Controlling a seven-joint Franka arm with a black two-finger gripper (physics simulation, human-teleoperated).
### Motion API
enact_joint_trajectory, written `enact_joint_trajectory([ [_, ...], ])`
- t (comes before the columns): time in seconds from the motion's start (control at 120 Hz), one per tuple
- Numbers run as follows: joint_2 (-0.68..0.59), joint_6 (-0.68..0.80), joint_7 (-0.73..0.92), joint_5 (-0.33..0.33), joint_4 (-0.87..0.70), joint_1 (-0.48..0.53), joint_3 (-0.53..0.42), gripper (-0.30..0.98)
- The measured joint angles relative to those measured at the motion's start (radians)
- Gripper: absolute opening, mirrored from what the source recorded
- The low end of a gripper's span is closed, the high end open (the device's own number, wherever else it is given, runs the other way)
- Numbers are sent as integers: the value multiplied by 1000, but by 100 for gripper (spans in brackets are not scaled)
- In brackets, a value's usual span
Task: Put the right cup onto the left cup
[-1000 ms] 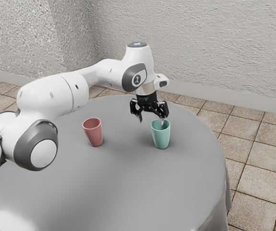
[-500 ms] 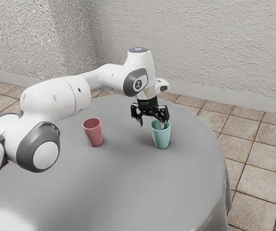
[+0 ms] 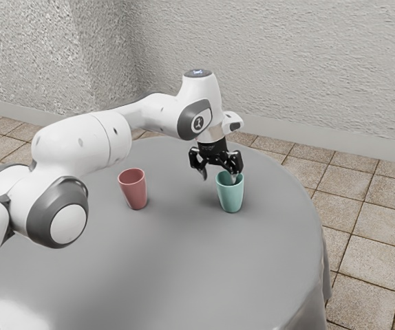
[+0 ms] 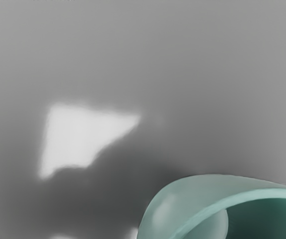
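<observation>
My gripper (image 3: 219,179) is open over the teal cup (image 3: 230,196), which stands upright at the exterior view's right. One fingertip reaches into the cup's mouth; the other hangs outside, off the side facing the exterior view's left. Part of the cup's rim lies between the two, and neither visibly pinches it. In the wrist view the teal cup (image 4: 183,199) appears close under my hand. The red cup (image 3: 133,190) stands upright at the exterior view's left, apart from the teal one.
Both cups stand on a round table (image 3: 163,268) with a grey cloth, the teal one nearer its edge at the exterior view's right. A textured wall (image 3: 287,69) rises behind, and floor tiles (image 3: 369,258) surround the table.
My hand has come down a little and shifted slightly toward the exterior view's right, bringing one fingertip lower into the teal cup's mouth. Both cups have stayed in place.
</observation>
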Motion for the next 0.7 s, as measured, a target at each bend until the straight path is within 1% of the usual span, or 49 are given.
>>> enact_joint_trajectory([
  [0.133, 0, 4, 3, 0, -2, 0, 0, 47],
  [0.292, 0, 6, 5, -1, -2, 0, 0, 32],
  [0.7, 0, 8, 10, -3, -4, 0, 0, 9],
])
